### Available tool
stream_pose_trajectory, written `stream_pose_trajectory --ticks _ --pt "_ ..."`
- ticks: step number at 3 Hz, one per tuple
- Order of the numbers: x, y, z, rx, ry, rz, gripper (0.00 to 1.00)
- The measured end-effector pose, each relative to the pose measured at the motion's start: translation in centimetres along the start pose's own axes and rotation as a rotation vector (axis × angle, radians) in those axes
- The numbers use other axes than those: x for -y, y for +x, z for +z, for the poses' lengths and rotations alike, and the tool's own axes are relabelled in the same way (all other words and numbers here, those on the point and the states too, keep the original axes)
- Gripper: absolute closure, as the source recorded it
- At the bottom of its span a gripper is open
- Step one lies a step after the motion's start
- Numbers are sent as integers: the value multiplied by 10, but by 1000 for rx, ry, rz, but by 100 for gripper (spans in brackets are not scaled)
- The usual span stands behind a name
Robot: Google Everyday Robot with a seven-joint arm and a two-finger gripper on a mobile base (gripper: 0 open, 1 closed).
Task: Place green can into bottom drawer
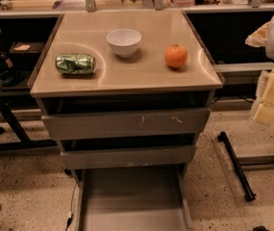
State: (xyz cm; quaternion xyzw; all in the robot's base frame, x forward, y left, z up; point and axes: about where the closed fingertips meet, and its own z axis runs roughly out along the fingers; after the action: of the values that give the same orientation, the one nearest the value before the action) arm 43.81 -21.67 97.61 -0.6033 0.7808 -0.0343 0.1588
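Green can point(75, 64): shiny mottled cylinder, on its side, upper left. Bottom drawer point(131, 215): flat grey metal tray, pulled out. Gripper point(272, 99): pale, blocky, right edge; open or closed, cannot tell.

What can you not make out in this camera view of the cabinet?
Bottom drawer: front end cut off by the view's lower edge.
Top drawer: inside hidden under the tabletop.
Green can: lettering too small to read.
Hand, right of the tabletop: partly cut off by the right edge.
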Motion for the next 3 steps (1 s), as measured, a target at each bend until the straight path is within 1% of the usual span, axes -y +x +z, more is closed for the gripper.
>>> stream_pose_trajectory --ticks 1,2,3 --pt "0 0 0 0 0 0 0" --pt "0 -15 1 6 15 -29 0" --pt "3 -44 10 -5 18 -82 0"
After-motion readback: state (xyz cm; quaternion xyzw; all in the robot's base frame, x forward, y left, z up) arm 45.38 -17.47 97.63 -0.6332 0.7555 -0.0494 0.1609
